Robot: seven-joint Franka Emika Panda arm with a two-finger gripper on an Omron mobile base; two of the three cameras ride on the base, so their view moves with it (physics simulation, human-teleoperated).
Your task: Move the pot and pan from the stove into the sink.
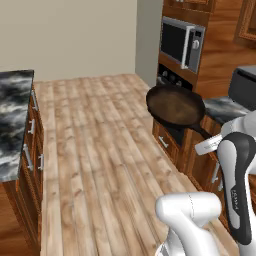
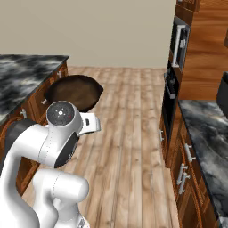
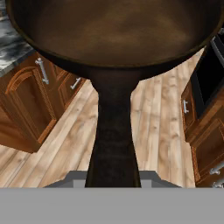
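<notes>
The pan (image 1: 175, 106) is a shallow skillet, dark brown inside with a black rim. It hangs level in the air over the wooden floor, between the two rows of cabinets. My gripper (image 1: 209, 141) is shut on the end of its long black handle (image 3: 113, 131). In the hand view the handle runs up from my gripper (image 3: 113, 180) to the wide bowl of the pan (image 3: 118, 30). The right base view shows the pan (image 2: 73, 91) just beyond the arm's white wrist. The pot, the stove and the sink are out of view.
A marbled countertop (image 1: 12, 120) on wooden cabinets runs along the left. On the right stand a wall oven (image 2: 169, 98) with a microwave (image 1: 181, 44) above it, another marbled counter (image 2: 207, 133) and a dark grey appliance (image 1: 244, 87). Wooden floor (image 1: 100, 150) lies between.
</notes>
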